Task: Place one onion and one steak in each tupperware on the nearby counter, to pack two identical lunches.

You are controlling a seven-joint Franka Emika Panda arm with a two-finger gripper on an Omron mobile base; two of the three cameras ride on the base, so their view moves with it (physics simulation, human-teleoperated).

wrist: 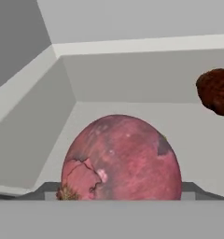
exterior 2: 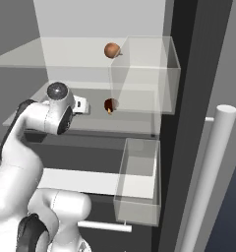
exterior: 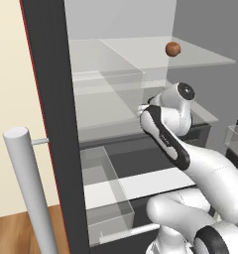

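Note:
A purplish-pink onion (wrist: 121, 158) lies on a pale fridge shelf, very close in front of the hand and low in the middle of the hand view. My gripper (exterior 2: 83, 105) reaches into the middle shelf and its jaws stand open, level with that onion; the fingertips themselves are hidden. A dark reddish-brown steak (wrist: 217, 91) with a pale stub lies farther along the same shelf, and the steak (exterior 2: 110, 105) sits just right of the hand. An orange-brown onion (exterior: 173, 48) rests on the glass shelf above, a different onion (exterior 2: 112, 50). The tupperware and the counter are out of view.
The fridge stands open. Its dark door edge (exterior: 56, 124) and round grey handle (exterior: 27, 188) are on the left. Clear bins (exterior 2: 139, 182) sit at the right side. A clear drawer (exterior: 106, 198) lies below the shelves.

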